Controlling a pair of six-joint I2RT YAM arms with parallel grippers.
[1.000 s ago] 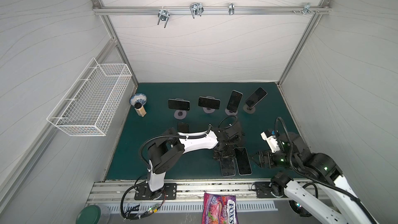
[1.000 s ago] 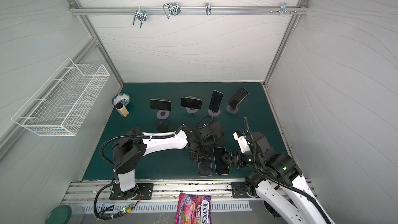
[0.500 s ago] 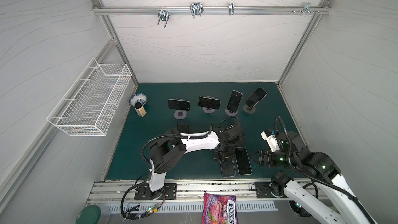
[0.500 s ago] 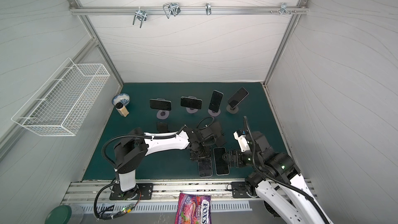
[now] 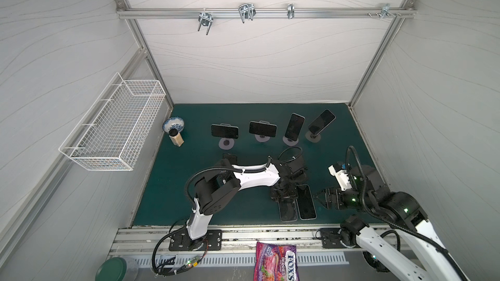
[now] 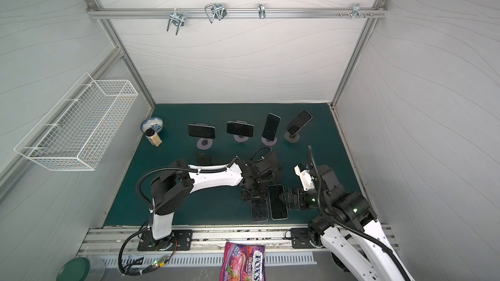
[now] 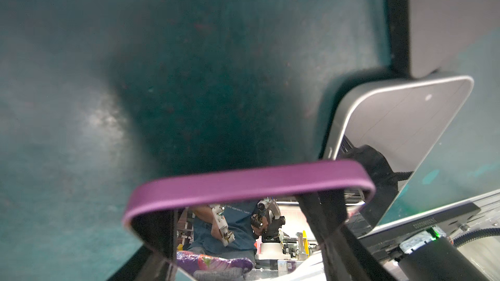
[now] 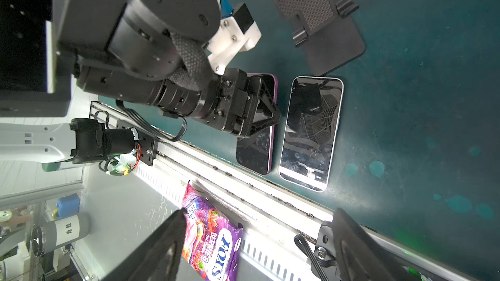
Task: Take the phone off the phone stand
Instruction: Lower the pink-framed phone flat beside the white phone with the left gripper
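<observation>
your left gripper [image 5: 284, 197] reaches across to the near right of the green mat [image 5: 189, 185], its fingers clamped on the two long sides of the purple phone [image 5: 288, 210] at its far end. the phone is off any stand. it lies lengthwise and screen up, its near end close to the mat's front edge; whether it rests fully on the mat cannot be told. just beside it on the right, parallel and not touching, lies a silver phone [image 5: 306, 202], also screen up. behind both, a black stand [image 8: 319, 9] with a mesh-textured plate sits on the mat, apart from the purple phone. your right gripper [image 5: 318, 198] hovers low just to the right of the silver phone, fingers spread wide with nothing between them. along the back of the mat a row of four phones [image 5: 262, 128] sits propped on stands. a purple candy bag [image 5: 276, 262] lies in front of the rail [image 5: 243, 239], off the mat.
</observation>
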